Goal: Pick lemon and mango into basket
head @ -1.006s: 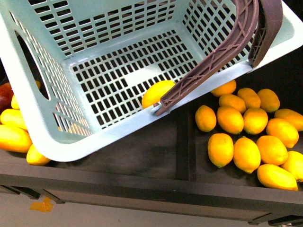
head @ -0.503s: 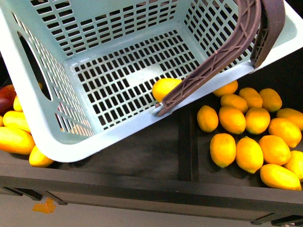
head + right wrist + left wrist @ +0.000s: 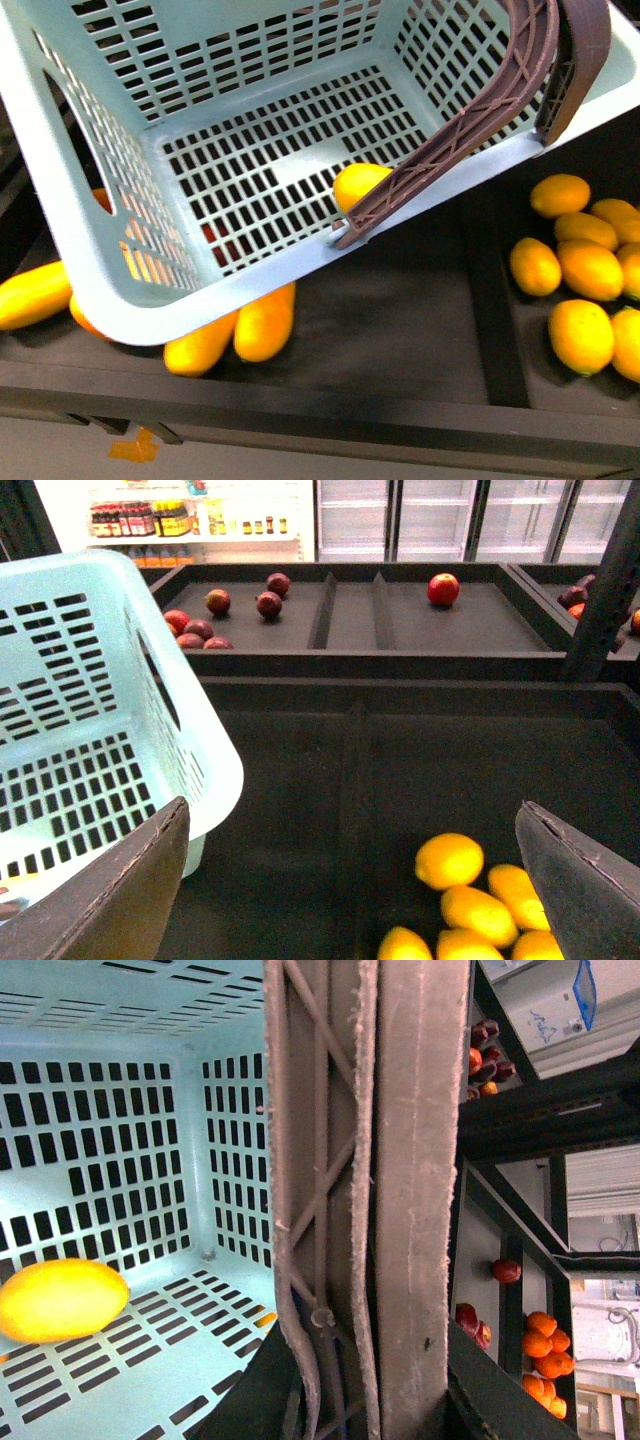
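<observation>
The pale teal basket [image 3: 250, 110] hangs tilted above the dark shelf, its brown handles [image 3: 480, 110] folded over the right rim. One lemon [image 3: 360, 185] lies on its slotted floor beside the handle, and it shows in the left wrist view too as the lemon [image 3: 60, 1300]. My left gripper [image 3: 365, 1360] is shut on the basket's handles [image 3: 370, 1160]. Mangoes [image 3: 265, 320] lie under the basket's front rim. More lemons [image 3: 580, 335] are piled at the right. My right gripper [image 3: 352, 808] hangs open and empty above the shelf, with the lemons [image 3: 450, 860] beneath it and the basket [image 3: 100, 730] beside it.
A raised divider [image 3: 495, 290] separates the lemon bin from the mango bin. The shelf's front edge [image 3: 320, 410] runs along the bottom. Behind it is another tray [image 3: 400, 615] with dark red fruits [image 3: 268, 603] and a red apple [image 3: 443, 588]. A dark post [image 3: 600, 590] stands at the right.
The shelf has slid rightward in the front view, so the lemon pile sits farther right and mangoes show under the basket. The lemon has rolled slightly toward the handle.
</observation>
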You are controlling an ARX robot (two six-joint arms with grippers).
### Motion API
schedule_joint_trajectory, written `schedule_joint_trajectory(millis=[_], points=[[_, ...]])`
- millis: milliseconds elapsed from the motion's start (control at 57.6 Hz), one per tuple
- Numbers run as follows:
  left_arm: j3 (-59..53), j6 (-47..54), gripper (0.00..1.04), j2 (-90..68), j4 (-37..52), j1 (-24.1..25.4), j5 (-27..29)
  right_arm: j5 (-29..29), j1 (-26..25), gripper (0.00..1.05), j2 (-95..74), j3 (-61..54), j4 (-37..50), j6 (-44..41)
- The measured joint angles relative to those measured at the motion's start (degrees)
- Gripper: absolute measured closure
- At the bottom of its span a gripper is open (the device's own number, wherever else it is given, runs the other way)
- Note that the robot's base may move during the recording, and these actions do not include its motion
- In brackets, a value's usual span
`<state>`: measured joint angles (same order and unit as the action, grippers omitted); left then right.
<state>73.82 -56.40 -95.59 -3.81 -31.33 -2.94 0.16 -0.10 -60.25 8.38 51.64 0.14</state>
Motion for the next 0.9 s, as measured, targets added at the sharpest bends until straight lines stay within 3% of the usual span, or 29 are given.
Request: schedule_joint_trajectory(millis=[902], points=[[0.13, 0.20, 0.86, -0.04, 0.00, 0.07, -0.44, -0.04, 0.00, 0.09, -0.04, -0.17, -0.02, -0.02]])
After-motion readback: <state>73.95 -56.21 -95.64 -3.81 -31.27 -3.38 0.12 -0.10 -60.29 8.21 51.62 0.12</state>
